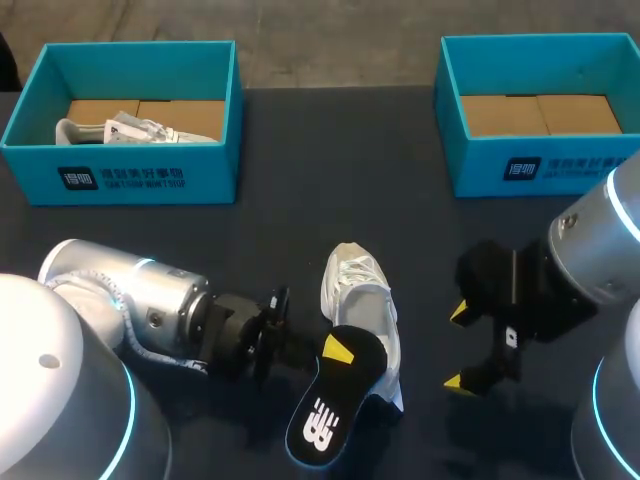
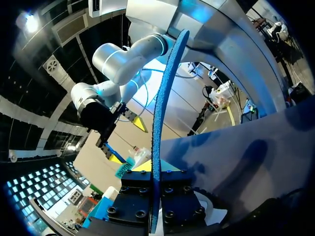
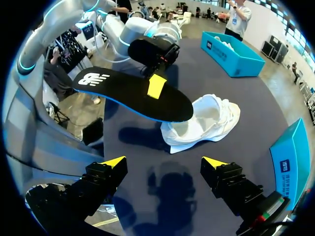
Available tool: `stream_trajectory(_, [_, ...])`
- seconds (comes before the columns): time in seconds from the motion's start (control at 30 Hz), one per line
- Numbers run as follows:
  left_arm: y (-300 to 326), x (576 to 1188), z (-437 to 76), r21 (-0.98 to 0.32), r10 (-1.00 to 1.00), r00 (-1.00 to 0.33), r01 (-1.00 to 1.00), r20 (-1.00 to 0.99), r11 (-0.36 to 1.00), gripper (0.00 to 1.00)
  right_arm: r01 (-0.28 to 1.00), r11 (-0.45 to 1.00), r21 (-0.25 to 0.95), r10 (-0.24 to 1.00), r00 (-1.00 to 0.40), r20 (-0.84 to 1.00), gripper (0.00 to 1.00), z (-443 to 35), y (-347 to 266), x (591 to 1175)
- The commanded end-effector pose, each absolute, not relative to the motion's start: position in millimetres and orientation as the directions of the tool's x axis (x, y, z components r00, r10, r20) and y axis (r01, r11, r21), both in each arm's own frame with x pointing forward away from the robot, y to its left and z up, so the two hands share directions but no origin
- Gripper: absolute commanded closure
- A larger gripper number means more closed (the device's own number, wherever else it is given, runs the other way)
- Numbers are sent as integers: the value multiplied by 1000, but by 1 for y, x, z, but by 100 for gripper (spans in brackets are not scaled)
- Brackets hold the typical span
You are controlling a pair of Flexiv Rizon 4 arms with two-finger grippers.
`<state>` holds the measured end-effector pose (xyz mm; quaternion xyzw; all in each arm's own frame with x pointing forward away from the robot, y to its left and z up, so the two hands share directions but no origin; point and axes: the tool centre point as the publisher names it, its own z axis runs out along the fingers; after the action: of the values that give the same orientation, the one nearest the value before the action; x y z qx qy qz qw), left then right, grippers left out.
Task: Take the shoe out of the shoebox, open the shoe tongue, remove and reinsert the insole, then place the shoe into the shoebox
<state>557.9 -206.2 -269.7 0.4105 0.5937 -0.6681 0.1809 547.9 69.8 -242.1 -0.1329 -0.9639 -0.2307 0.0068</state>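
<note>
- Shoe (image 1: 362, 300): white, lying on the dark table (image 1: 300, 180) near the front edge, between the two grippers, outside both boxes.
- Insole (image 1: 335, 395): black top, blue edge, white logo at the end nearest the robot. Out of the shoe, held up off the table at a tilt.
- Far end of insole over the shoe's opening in the right wrist view (image 3: 133, 93); contact with shoe (image 3: 206, 123) not discernible.
- Left gripper (image 1: 338, 352): coming in from the left, pinching the insole from both faces nearer its far end. One yellow tip (image 3: 157, 86) flat on the black top face, also seen from the right wrist.
- Left wrist view: insole (image 2: 157, 123) edge-on, running straight out between the finger blocks of the left gripper (image 2: 156, 196).
- Right gripper (image 1: 457, 346): just right of the shoe, above the table, fingers spread wide, gripping nothing. Same in its own view (image 3: 165, 162), with shoe and insole ahead of it.
- Right gripper also visible from the left wrist (image 2: 127, 140), beyond the insole, fingers apart.
- Left box (image 1: 130, 170): teal, far left of table, second white shoe (image 1: 130, 130) lying inside.
- Right box (image 1: 540, 160): teal, far right, brown floor showing.
</note>
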Motion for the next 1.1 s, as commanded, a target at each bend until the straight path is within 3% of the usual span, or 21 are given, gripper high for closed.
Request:
stream_trajectory(0.03, [-209,559,-271,-648,240,-602,725,-761,-233,100,256,853,456,285,-959,6,0,-241,63,536])
stream_trajectory(0.67, [-234,584,-290,-713,233,-674,665,-701,-224,100,256,853,456,285,-959,6,0,-241,63,536])
stream_trajectory(1.1, [-238,582,-296,-728,243,-687,645,-685,-231,100,269,856,442,292,-956,15,0,-268,70,559])
